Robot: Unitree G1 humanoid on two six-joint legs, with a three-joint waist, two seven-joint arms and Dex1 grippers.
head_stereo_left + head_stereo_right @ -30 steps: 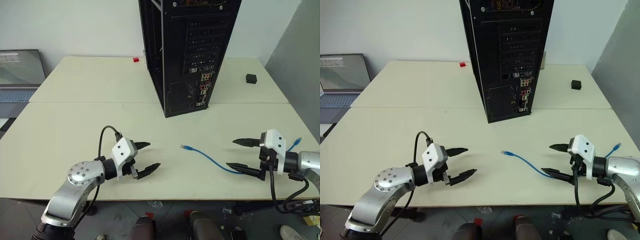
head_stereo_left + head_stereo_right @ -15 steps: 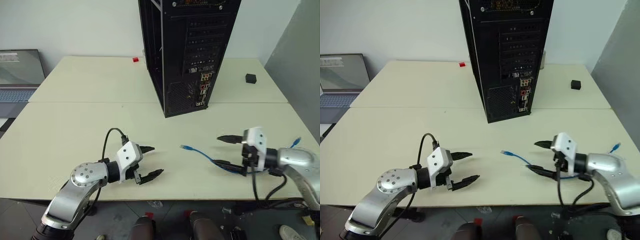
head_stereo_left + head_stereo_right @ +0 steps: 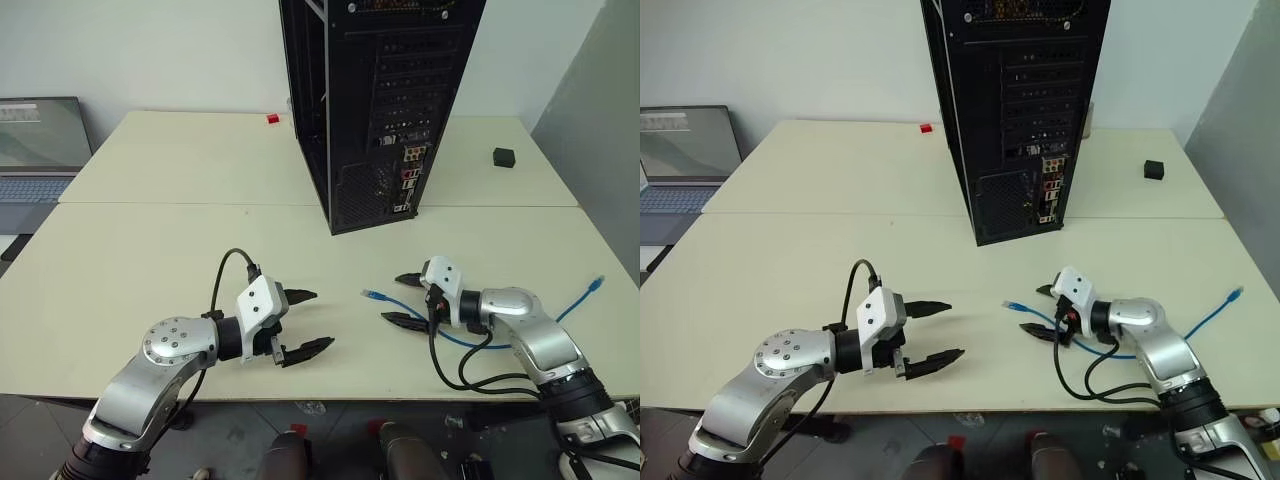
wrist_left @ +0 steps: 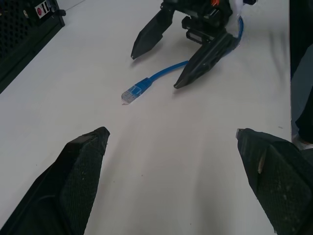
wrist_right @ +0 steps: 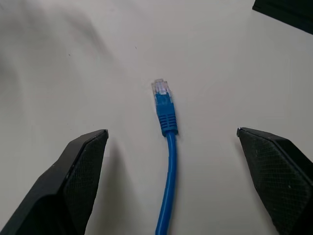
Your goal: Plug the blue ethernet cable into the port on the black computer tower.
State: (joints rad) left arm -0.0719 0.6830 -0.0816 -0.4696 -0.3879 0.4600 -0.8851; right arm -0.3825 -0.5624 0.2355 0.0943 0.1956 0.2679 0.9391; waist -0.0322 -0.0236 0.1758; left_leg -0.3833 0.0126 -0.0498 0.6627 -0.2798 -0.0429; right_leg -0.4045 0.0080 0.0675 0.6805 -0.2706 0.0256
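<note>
1. Two grippers show in the left eye view, both spread wide and holding nothing. The right gripper (image 3: 402,298) sits just behind the near plug of the blue cable (image 3: 375,296), which lies flat on the table (image 3: 150,250). The left gripper (image 3: 303,322) hovers well apart from it. The step in hand looks like the reach for the plug.
2. Right eye view: the black computer tower (image 3: 1010,110) stands upright further back, with bare tabletop between it and the plug. The port can't be picked out among the rear connectors.
3. Left wrist view: the plug points away from the right gripper's open fingers.
4. Right wrist view: the plug lies centred between the spread fingers (image 5: 73,176), untouched. Next, I'd judge, a short advance and a close on the plug body.
</note>
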